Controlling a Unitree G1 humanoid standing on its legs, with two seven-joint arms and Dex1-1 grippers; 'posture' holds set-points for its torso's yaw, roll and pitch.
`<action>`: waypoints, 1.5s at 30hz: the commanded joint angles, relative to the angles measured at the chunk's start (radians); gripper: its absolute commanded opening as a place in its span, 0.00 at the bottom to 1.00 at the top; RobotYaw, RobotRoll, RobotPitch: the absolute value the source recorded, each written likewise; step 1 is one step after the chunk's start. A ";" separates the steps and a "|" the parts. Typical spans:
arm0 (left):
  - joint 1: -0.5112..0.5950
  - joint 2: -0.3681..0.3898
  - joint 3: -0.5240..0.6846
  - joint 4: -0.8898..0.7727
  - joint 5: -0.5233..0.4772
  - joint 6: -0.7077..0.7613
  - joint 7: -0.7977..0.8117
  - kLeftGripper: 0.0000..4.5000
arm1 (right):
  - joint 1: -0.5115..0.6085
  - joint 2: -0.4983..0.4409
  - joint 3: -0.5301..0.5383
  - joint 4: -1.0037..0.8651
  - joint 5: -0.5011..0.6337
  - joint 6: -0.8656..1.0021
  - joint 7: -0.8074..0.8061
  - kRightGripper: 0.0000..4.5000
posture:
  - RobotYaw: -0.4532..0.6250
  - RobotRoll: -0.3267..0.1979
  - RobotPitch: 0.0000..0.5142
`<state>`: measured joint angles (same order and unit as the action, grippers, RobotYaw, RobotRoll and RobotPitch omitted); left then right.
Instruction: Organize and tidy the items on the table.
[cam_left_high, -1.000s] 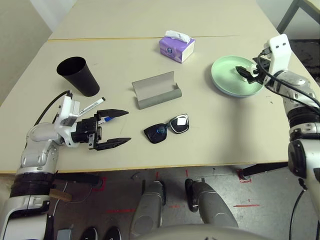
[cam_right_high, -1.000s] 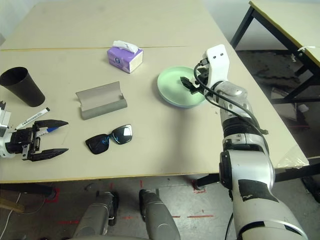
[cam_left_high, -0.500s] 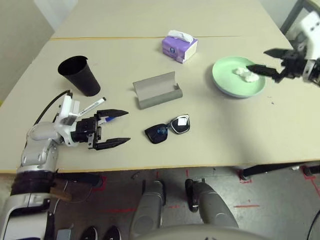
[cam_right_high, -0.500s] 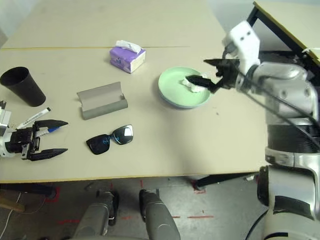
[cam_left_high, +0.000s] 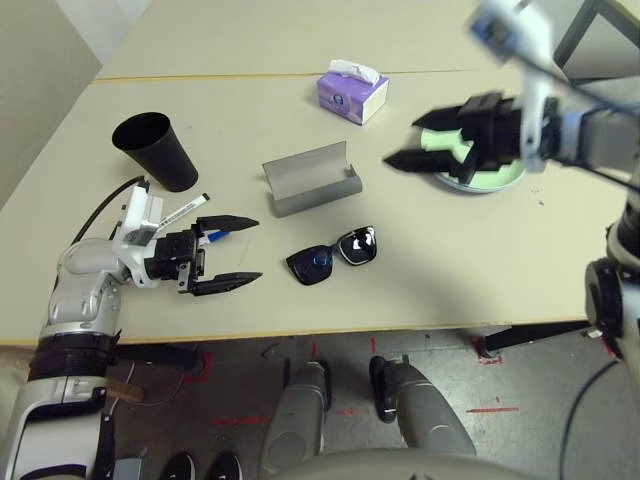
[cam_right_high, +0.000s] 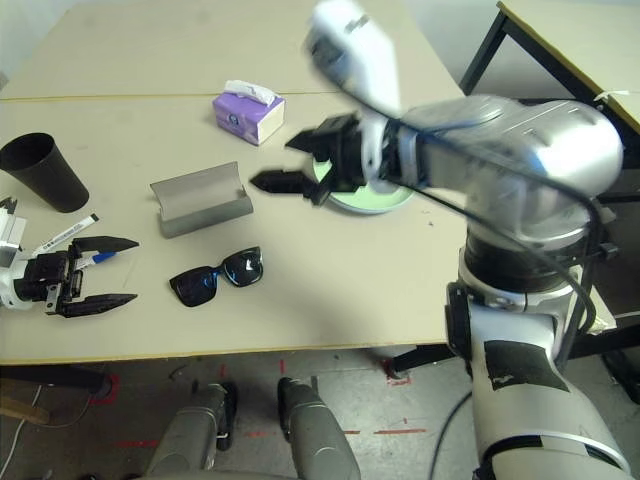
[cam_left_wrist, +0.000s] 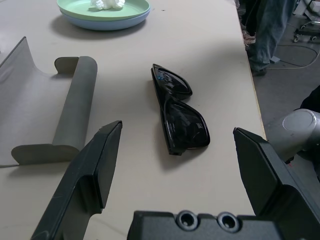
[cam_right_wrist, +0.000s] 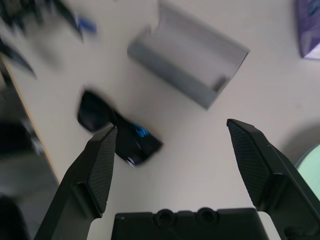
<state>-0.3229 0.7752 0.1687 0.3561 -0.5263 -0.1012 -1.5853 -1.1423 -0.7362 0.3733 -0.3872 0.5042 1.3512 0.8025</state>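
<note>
With the right gripper (cam_left_high: 425, 143) being carried empty, fingers spread, at frame centre-right, the black sunglasses (cam_left_high: 333, 256) lying low-centre on the table (cam_left_high: 250, 110) are best being approached squarely, beside the grey glasses case (cam_left_high: 312, 178).

The left claw (cam_left_high: 228, 252) hangs low over the near left of the tabletop (cam_left_high: 480, 270), its silver forearm angled in from the left edge, fingers spread wide and empty. The right claw (cam_left_high: 404, 143) is raised mid-table, pointing left, fingers also wide apart, holding nothing.
</note>
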 joint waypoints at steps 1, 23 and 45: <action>0.004 0.004 -0.004 0.016 0.018 -0.015 -0.014 1.00 | -0.053 -0.016 0.162 0.015 -0.080 -0.145 0.075 0.99 | 0.39 0.62 0.41; -0.022 -0.008 -0.016 0.068 0.038 -0.042 -0.029 1.00 | -0.130 0.256 0.504 0.268 -0.416 -0.529 0.316 0.99 | 0.39 0.62 0.42; -0.004 0.002 -0.016 0.045 0.031 -0.030 -0.028 1.00 | 0.059 0.384 0.513 0.431 -0.626 -0.624 0.325 0.99 | 0.39 0.62 0.42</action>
<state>-0.3402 0.7696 0.1575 0.4096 -0.5072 -0.1358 -1.6036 -1.0932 -0.3625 0.8888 0.0439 -0.1079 0.7385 1.1175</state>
